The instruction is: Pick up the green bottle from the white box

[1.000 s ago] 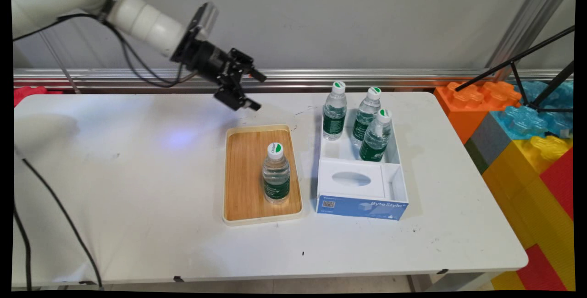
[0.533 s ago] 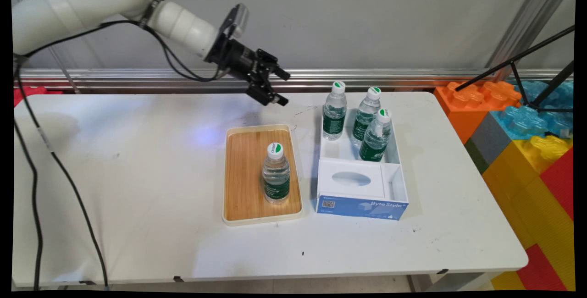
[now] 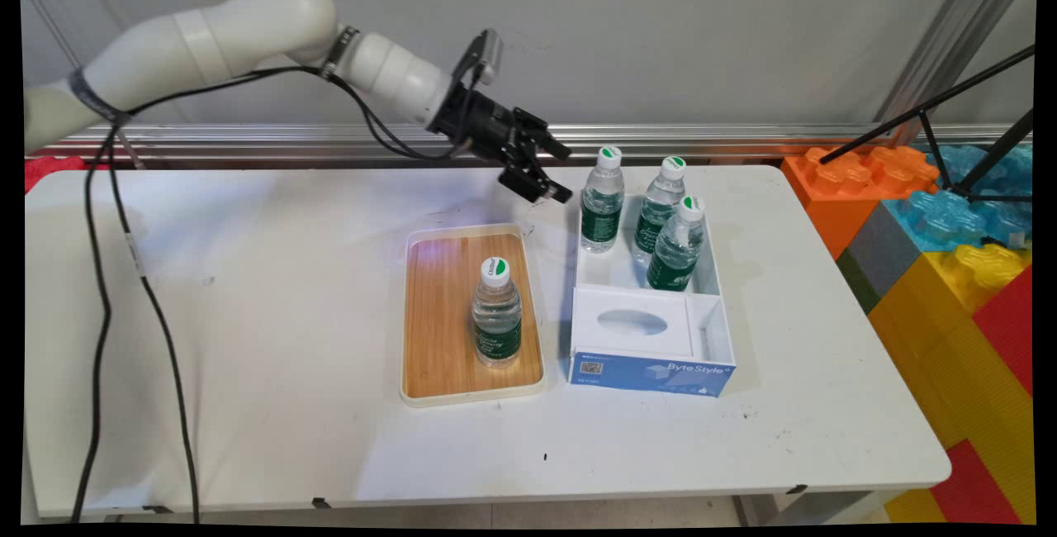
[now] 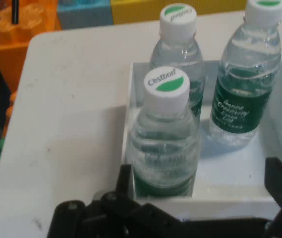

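While the gripper [image 3: 563, 173] hangs wide open and empty, the nearest bottle [image 4: 165, 136] stands directly ahead between its fingers, untouched, inside the white box [image 3: 714, 289]; two more bottles stand beyond.

Toy blocks [image 3: 950, 215] — tripod [image 3: 950, 132] — beside table [image 3: 248, 339]

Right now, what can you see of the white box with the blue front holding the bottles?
The white open-topped box with a blue front panel looks like card or thin board and sits flat on the white table, right of the wooden tray. Its front carries pale lettering and a small square code. The near section has a white top with an oval slot and a narrow open slot beside it. The far compartment holds three upright clear water bottles with green labels. The black gripper hovers just left of it, not touching.
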Motion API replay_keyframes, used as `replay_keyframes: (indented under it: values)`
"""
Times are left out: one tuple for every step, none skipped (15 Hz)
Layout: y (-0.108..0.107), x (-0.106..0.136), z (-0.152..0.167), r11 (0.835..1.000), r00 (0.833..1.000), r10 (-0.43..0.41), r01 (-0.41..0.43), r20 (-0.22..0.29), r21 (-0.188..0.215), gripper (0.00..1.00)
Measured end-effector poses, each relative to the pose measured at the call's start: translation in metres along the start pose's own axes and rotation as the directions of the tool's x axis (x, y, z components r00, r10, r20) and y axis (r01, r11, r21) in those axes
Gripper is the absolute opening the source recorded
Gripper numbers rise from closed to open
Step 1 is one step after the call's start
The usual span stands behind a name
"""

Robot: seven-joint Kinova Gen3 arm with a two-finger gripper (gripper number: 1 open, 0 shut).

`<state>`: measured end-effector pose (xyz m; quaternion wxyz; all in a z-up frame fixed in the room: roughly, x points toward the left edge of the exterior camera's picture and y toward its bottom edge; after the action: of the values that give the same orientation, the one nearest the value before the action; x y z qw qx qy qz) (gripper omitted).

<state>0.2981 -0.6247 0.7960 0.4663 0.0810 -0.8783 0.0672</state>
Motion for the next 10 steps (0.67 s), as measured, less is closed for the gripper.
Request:
replay_keyframes:
  values:
    - [-0.001, 0.000, 0.008, 1.000, 1.000, 0.000, 0.000, -0.006, -0.003, 1.00]
    - [-0.002, -0.001, 0.017, 1.000, 1.000, -0.001, 0.001, -0.011, -0.002, 1.00]
    - [-0.003, -0.002, 0.025, 1.000, 1.000, -0.003, 0.003, -0.014, 0.000, 1.00]
    - [-0.005, -0.003, 0.033, 1.000, 1.000, -0.006, 0.006, -0.016, 0.003, 1.00]
    - [-0.006, -0.003, 0.039, 1.000, 1.000, -0.008, 0.008, -0.018, 0.005, 1.00]
    - [-0.007, -0.004, 0.045, 1.000, 1.000, -0.009, 0.009, -0.021, 0.009, 1.00]
    - [-0.008, -0.004, 0.052, 1.000, 1.000, -0.011, 0.011, -0.023, 0.012, 1.00]
    - [-0.009, -0.004, 0.058, 1.000, 1.000, -0.012, 0.013, -0.026, 0.016, 1.00]
    - [-0.010, -0.004, 0.063, 1.000, 0.999, -0.014, 0.015, -0.029, 0.019, 1.00]
    - [-0.011, -0.005, 0.067, 1.000, 0.999, -0.016, 0.017, -0.031, 0.021, 1.00]
